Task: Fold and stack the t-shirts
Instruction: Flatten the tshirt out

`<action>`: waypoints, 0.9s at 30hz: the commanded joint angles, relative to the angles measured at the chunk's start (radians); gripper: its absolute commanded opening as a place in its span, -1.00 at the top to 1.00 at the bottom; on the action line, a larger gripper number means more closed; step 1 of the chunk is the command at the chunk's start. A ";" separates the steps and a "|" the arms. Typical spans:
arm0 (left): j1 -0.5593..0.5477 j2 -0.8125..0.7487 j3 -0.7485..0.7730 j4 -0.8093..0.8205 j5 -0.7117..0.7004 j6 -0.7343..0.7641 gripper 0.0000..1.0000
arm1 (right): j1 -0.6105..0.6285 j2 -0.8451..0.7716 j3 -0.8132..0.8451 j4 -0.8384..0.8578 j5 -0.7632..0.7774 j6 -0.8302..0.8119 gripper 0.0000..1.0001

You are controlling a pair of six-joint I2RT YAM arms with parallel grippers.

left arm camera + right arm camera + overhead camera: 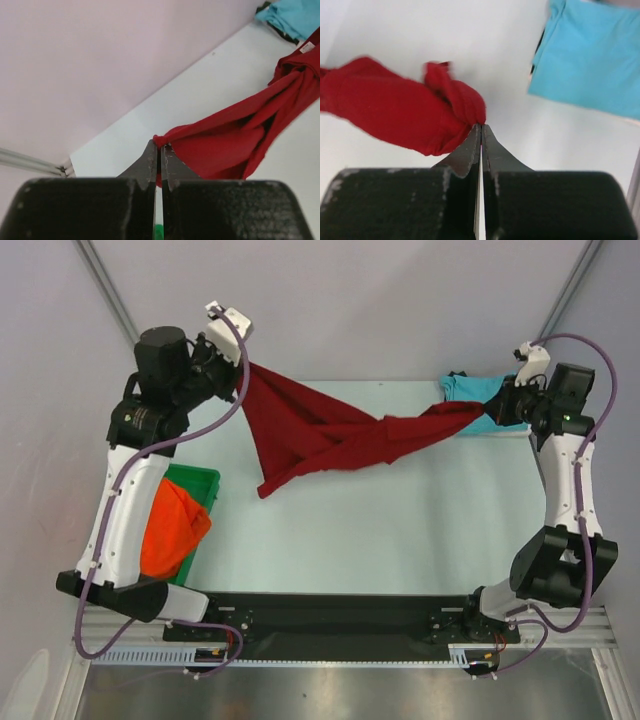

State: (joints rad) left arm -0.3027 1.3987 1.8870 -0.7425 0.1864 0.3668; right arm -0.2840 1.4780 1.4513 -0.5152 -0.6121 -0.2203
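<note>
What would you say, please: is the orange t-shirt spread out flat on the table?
No, the orange t-shirt sits bunched up inside the green tray, not laid out on the table.

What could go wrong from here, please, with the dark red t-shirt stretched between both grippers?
The dark red t-shirt is twisted mid-span, so it may land bunched. The left gripper and right gripper pinch only small bits of cloth, which may slip. The right end sits beside the turquoise t-shirt and could drag it.

Open tabletop (400, 550) nearside; dark red t-shirt (320, 430) across the back
</note>
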 commanded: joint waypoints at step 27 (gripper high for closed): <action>-0.093 0.137 -0.462 -0.061 0.154 -0.048 0.99 | 0.310 0.267 -0.007 -0.098 0.043 -0.376 0.32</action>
State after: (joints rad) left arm -0.3935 1.5391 1.4193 -0.8577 0.3420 0.3386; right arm -0.0219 1.6493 1.3689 -0.6399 -0.6155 -0.5304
